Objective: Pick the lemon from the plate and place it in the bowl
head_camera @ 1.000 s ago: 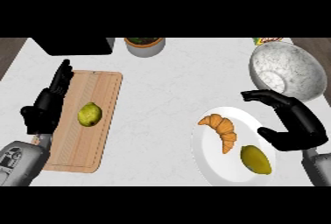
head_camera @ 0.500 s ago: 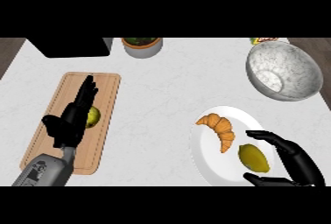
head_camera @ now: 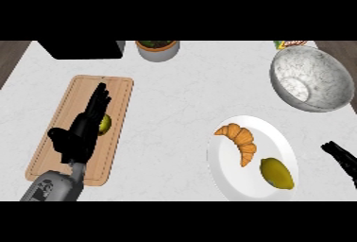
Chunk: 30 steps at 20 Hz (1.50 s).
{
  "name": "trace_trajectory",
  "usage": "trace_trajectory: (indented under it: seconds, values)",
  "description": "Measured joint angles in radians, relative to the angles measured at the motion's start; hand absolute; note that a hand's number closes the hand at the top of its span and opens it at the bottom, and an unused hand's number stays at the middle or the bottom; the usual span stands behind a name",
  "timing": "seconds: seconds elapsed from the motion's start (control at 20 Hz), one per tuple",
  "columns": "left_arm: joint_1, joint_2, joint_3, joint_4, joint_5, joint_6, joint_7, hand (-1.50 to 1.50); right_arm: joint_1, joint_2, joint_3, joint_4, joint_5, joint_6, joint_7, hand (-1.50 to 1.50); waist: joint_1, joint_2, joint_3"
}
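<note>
A yellow lemon (head_camera: pixel 276 173) lies on the white plate (head_camera: pixel 223 163) at the lower right, beside a croissant (head_camera: pixel 239 141). The grey marbled bowl (head_camera: pixel 311 78) stands at the upper right. My right hand (head_camera: pixel 343 159) shows only as straight fingers at the right edge, apart from the plate and the lemon, holding nothing. My left hand (head_camera: pixel 82 128) is open with straight fingers over the wooden cutting board (head_camera: pixel 120 99), partly covering a green fruit (head_camera: pixel 105 124).
A black box (head_camera: pixel 80 48) sits at the back left. A grey pot (head_camera: pixel 157 48) stands at the back centre. A coloured packet (head_camera: pixel 291 44) peeks out behind the bowl. Dark strips at the far corners mark the counter's edges.
My right hand has drawn back to the right, away from the lemon and off the plate. My left hand has shifted over the cutting board, onto the green fruit.
</note>
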State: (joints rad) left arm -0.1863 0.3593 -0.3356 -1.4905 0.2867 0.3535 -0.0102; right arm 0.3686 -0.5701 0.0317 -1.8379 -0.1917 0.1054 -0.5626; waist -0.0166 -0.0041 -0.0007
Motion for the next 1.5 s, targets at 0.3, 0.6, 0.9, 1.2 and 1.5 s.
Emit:
trace_trajectory:
  seconds: [0.3, 0.6, 0.9, 1.2, 1.5]
  values:
    - [0.017, -0.013, 0.003, -0.034, -0.023, -0.007, 0.018, 0.0, -0.008, -0.086, -0.062, -0.125, -0.02, 0.017, 0.258, -1.5, 0.011, 0.002, 0.0]
    - [0.014, -0.022, 0.016, -0.032, -0.031, -0.03, 0.021, 0.0, -0.065, -0.158, -0.026, -0.15, 0.013, 0.064, 0.498, -1.5, 0.02, 0.005, 0.0]
    - [0.0, -0.052, 0.033, -0.01, -0.055, -0.04, 0.031, 0.0, -0.129, -0.149, 0.049, -0.101, 0.101, 0.116, 0.619, -1.5, 0.019, 0.005, 0.0]
    - [0.025, -0.072, 0.065, -0.016, -0.087, -0.075, 0.031, 0.0, -0.139, -0.098, 0.044, -0.017, 0.162, 0.203, 0.581, -1.5, 0.016, 0.004, 0.001]
    - [0.018, -0.105, 0.104, -0.006, -0.119, -0.106, 0.036, 0.0, -0.11, -0.037, -0.002, 0.02, 0.172, 0.277, 0.512, -1.5, 0.012, 0.004, 0.001]
